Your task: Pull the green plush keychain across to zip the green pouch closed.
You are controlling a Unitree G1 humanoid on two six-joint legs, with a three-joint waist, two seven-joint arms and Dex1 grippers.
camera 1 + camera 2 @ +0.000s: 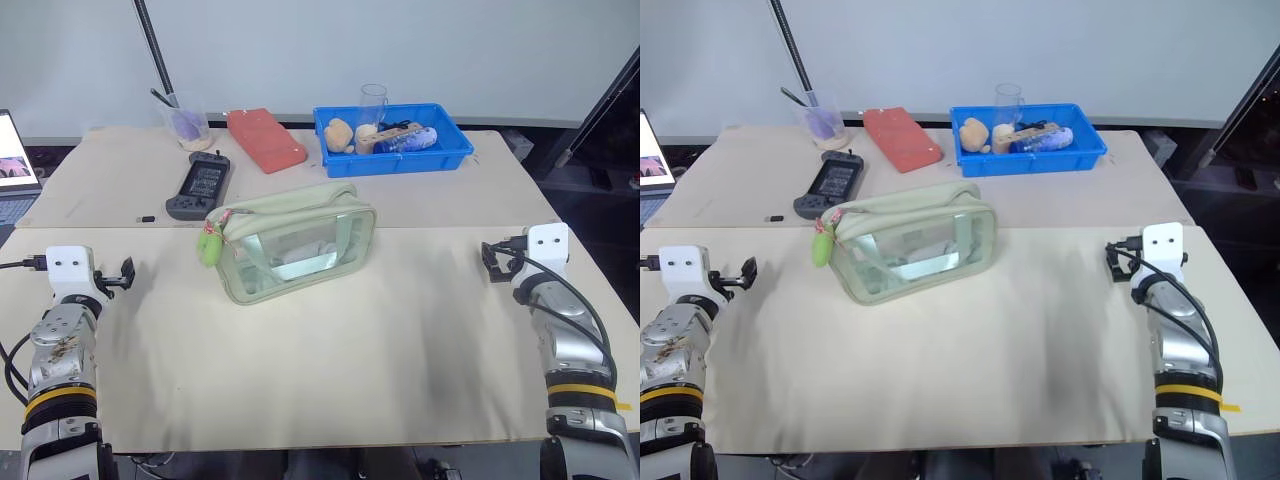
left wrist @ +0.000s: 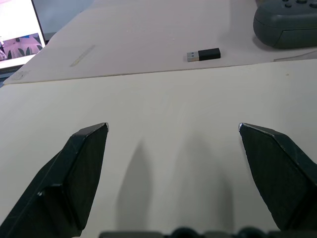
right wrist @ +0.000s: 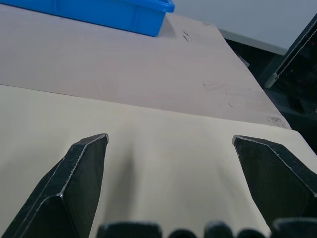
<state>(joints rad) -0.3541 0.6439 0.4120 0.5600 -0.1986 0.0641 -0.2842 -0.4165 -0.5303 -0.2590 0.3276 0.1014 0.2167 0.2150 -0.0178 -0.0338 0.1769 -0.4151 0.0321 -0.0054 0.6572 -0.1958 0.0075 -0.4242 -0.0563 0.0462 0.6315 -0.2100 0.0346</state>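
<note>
Your left gripper (image 1: 122,275) and right gripper (image 1: 492,262) hover spread and empty; the pale sage-green fabric pouch (image 1: 290,242) sits mid-table, fuzzy lime-green plush keychain (image 1: 209,246) dangling left. Unbraced, the pouch may slide.

The green pouch (image 1: 293,242) is soft matt fabric with glossy clear plastic panels. On its end, the green plush keychain (image 1: 209,246) looks fuzzy. The counter (image 1: 330,340) under the pouch is smooth and matt; behind the pouch, the blue tray (image 1: 392,158) is shiny plastic.
</note>
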